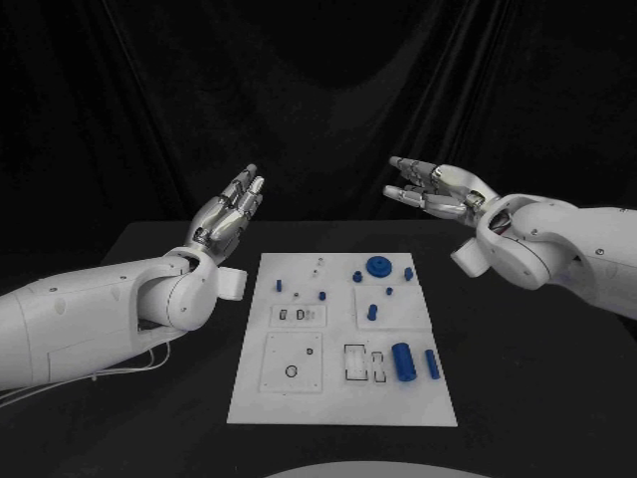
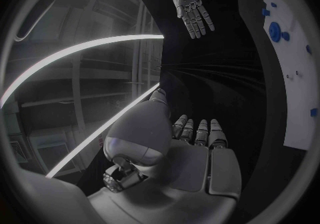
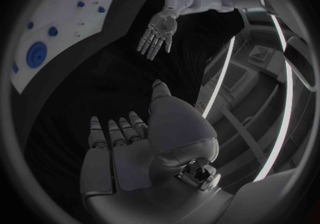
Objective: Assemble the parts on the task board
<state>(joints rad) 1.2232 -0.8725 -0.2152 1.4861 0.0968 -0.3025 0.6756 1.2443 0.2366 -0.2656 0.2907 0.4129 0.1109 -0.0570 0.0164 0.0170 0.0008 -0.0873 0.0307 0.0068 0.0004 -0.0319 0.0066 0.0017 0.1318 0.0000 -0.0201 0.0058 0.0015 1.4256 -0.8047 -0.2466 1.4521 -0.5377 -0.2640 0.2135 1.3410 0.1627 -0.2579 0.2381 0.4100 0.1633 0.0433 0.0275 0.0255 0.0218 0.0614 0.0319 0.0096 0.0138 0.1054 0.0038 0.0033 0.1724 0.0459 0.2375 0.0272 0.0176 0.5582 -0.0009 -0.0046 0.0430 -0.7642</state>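
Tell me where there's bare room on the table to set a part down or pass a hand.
Bare black table lies left of the task board, under the left arm, and right of it, below the right arm. The board's near-left corner is bare too. It is crowded around the blue parts on its right side.

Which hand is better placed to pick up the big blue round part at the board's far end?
Right, probably. The round part sits on the task board toward its right side, nearer the right hand. Both it and the left hand are open, raised, holding nothing.
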